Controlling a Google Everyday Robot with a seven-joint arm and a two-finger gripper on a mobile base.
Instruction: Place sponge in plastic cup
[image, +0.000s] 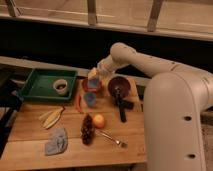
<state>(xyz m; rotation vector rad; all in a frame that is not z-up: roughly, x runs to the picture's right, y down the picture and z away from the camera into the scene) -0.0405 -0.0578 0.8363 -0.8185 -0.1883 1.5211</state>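
My gripper (95, 76) is at the back middle of the wooden table (30, 135), at the end of the white arm (145, 60) that reaches in from the right. It is shut, with blue at its tip (93, 73). The tip hangs just above a red plastic cup (91, 86). A small blue cup (90, 99) stands right in front of the red one.
A green tray (37, 86) holding a small bowl (60, 86) is at the back left. A dark red bowl (119, 86) and a black utensil (122, 109) lie right of the cups. A red chili (79, 103), orange (99, 121), dark cluster (87, 130), fork (112, 138), banana (51, 117) and blue cloth (56, 141) lie in front.
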